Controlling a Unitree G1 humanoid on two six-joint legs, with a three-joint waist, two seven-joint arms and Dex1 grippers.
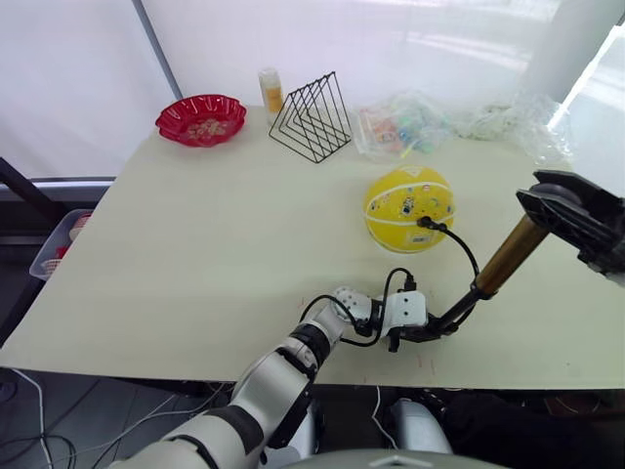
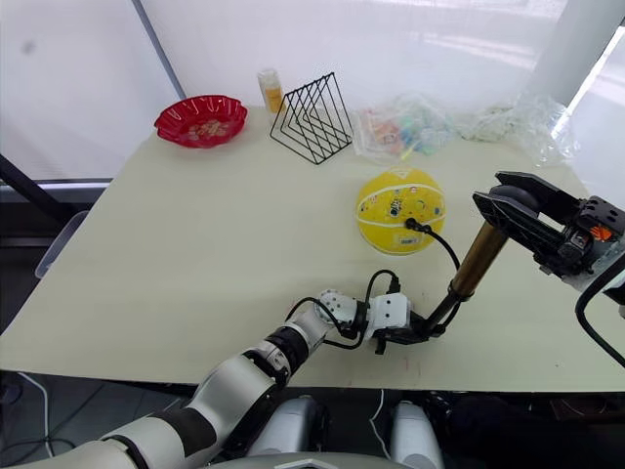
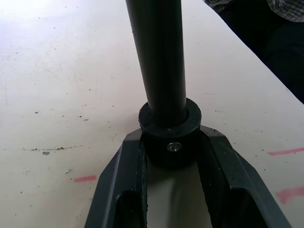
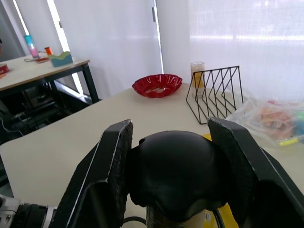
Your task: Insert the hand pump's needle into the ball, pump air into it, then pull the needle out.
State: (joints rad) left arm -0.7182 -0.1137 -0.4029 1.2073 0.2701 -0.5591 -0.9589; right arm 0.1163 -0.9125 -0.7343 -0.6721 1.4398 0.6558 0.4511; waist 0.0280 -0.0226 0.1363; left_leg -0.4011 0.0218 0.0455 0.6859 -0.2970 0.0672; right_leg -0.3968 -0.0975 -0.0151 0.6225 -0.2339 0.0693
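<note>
Pump slanted between tools: left tool clenched on base, right tool on handle.

We see a pale desk before bright white curtains; a second desk stands near a sunlit window.

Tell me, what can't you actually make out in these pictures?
- The needle: too small to tell in the eye views; only the hose fitting meets the ball.
- The hand pump handle: hidden inside the right gripper.
- The ball's small print: too small to read.
- What the red bowl holds: too small.
</note>
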